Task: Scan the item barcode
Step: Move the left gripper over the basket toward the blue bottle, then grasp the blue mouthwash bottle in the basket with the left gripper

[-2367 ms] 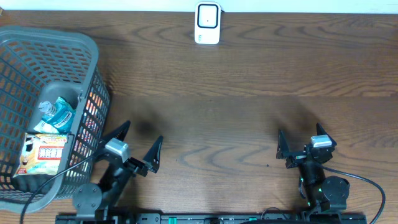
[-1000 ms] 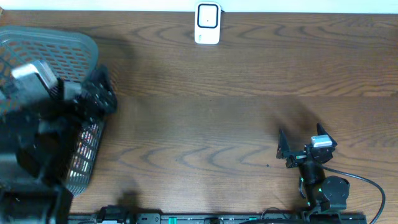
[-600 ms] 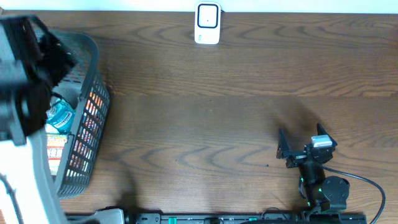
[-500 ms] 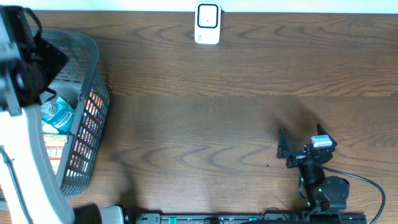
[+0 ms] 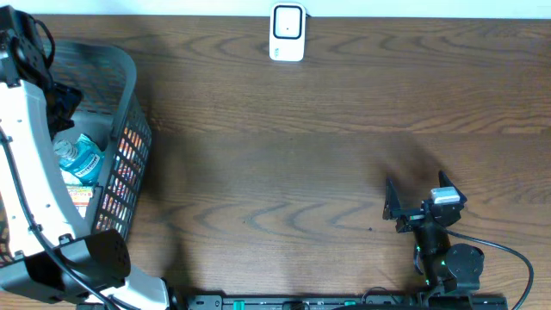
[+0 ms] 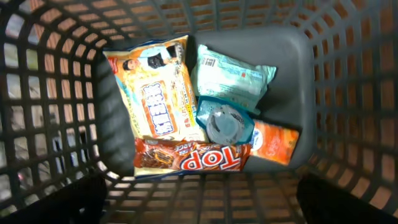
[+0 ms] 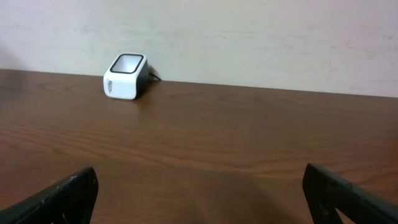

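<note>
In the left wrist view I look straight down into the grey basket. On its floor lie a yellow snack bag, a pale blue packet with a printed label, a blue bottle, an orange packet and a brown "TOP" bar. My left gripper hangs open above them, holding nothing. The white scanner stands at the table's far edge, and shows as the scanner in the right wrist view. My right gripper rests open and empty near the front right.
The basket occupies the table's left end, with my left arm reaching over it from the front. Bare brown wood lies between the basket, the scanner and the right arm. A pale wall backs the table.
My left arm has swung from the table front up over the basket and now points down into it. The right arm has stayed still.
</note>
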`<state>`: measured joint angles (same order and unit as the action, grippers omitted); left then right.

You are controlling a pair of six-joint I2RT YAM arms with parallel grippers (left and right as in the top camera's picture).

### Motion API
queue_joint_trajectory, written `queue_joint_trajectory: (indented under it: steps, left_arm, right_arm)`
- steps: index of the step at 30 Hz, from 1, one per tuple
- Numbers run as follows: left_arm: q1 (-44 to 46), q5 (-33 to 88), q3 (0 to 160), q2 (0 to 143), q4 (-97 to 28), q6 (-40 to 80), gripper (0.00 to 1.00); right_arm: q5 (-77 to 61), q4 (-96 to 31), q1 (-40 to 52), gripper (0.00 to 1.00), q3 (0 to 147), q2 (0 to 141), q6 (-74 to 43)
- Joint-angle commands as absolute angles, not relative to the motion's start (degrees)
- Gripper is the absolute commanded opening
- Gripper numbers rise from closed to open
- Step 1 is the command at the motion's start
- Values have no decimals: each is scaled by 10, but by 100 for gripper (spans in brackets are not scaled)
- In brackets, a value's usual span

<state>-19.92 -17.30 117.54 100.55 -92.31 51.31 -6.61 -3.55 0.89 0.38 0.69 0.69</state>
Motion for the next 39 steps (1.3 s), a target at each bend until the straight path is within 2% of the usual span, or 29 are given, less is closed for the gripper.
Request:
queue_joint_trajectory:
  steps: [1, 10, 25, 39]
  left_arm:
    - [-214, -184, 1166, 1006, -965, 603, 98]
    - [-217, -144, 1097, 1006, -956, 858, 98]
    - [-218, -144, 953, 1009, -734, 860, 98]
    - [-218, -146, 950, 1064, -693, 861, 98]
  right_arm:
    - [-65, -37, 13, 99, 3, 4, 12]
    - [-65, -37, 13, 99, 3, 4, 12]
    - [-65, -37, 13, 99, 3, 4, 12]
    - [-65, -37, 13, 99, 3, 4, 12]
